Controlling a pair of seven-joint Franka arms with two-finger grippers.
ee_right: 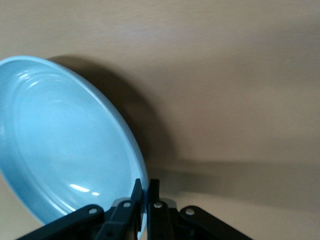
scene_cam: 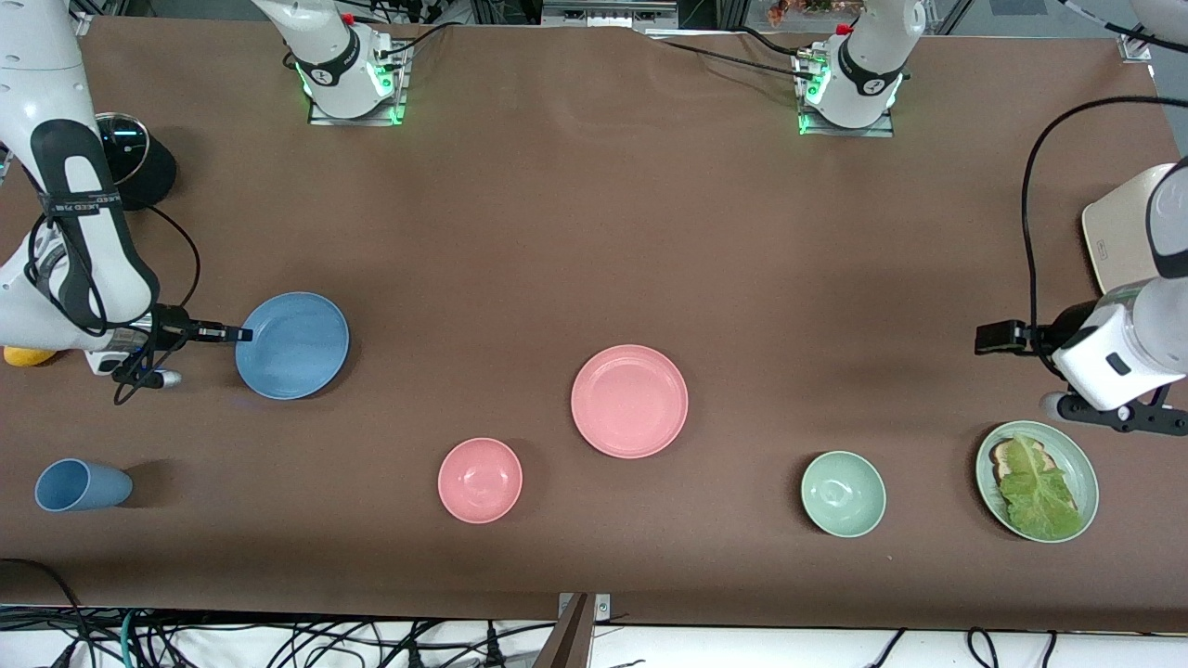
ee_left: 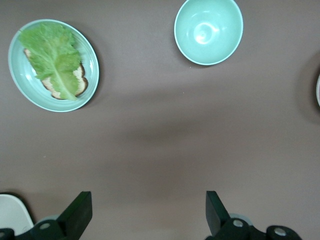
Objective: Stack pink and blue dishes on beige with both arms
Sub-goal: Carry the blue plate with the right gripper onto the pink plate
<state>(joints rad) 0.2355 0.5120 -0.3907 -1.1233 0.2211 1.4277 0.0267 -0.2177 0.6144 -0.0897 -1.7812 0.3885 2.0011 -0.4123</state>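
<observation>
The light blue plate [scene_cam: 295,345] [ee_right: 60,140] lies toward the right arm's end of the table. My right gripper [scene_cam: 237,334] [ee_right: 148,185] is shut on its rim, and a dark shadow shows under the plate. Mid-table, the pink plate [scene_cam: 629,401] lies flat by itself. At the left arm's end lies the beige plate [scene_cam: 1118,237], partly hidden by that arm. My left gripper [scene_cam: 1000,337] [ee_left: 148,210] hangs open over bare table, with nothing between its fingers [ee_left: 80,212].
Along the edge nearest the front camera stand a blue tumbler on its side [scene_cam: 82,485], a pink bowl [scene_cam: 480,480], a mint bowl [scene_cam: 843,494] [ee_left: 208,31] and a green plate with lettuce on toast [scene_cam: 1037,481] [ee_left: 52,65]. A black round object [scene_cam: 130,148] sits beside the right arm.
</observation>
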